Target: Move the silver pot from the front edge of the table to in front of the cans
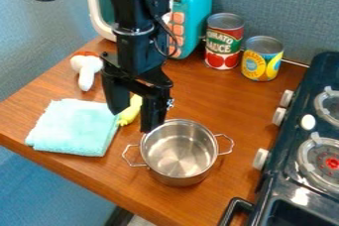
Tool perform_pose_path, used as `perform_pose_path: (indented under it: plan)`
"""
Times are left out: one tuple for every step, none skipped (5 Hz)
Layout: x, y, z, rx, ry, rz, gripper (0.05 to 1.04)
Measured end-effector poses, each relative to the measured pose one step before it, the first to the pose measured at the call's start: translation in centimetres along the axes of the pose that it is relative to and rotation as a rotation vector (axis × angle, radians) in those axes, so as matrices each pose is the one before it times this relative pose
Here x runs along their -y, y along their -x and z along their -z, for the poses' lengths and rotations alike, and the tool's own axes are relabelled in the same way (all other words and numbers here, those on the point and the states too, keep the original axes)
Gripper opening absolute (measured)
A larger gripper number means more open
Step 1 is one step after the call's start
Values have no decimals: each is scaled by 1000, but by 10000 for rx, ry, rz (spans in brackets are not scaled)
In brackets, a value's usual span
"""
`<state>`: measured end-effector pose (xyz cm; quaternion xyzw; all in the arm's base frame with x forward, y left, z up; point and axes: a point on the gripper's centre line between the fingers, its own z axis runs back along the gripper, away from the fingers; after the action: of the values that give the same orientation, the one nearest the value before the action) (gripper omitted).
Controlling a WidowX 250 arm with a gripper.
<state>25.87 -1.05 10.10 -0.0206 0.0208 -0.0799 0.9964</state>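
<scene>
The stainless-steel pot [179, 151] stood upright on the brown wooden table [205, 98], its interior bright with reflections and its two thin wire handles [226, 144] projecting from opposite sides. The black gripper [135, 121] hung beside the pot's rim at the upper left, its fingers spread apart with nothing grasped between them; contact with the rim could not be determined. Lettering appeared on both cans: the taller [224, 41] bore a red and green label with pictured tomatoes, the shorter [262, 59] a yellow and blue one with fruit-like shapes. A yellow object [130, 113], partly hidden by the gripper, lay near the folded, pale turquoise cloth [74, 127]. A white toy with a reddish top [86, 69] lay behind the cloth. The arm partly blocked the teal appliance [193, 2] with orange buttons. The dark stove [285, 170], with pale knobs [261, 159], occupied the right side.
</scene>
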Motion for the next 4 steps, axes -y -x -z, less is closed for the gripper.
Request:
perform_pose_path:
  plan:
    - [2,201,689,-273,39,-26,1001]
    - [-499,-1026,547,98,-276,-66,1001]
    - [-701,-1197,449,78,-348,-1,1001]
    - [-210,-551,1639,-280,-13,9,1001]
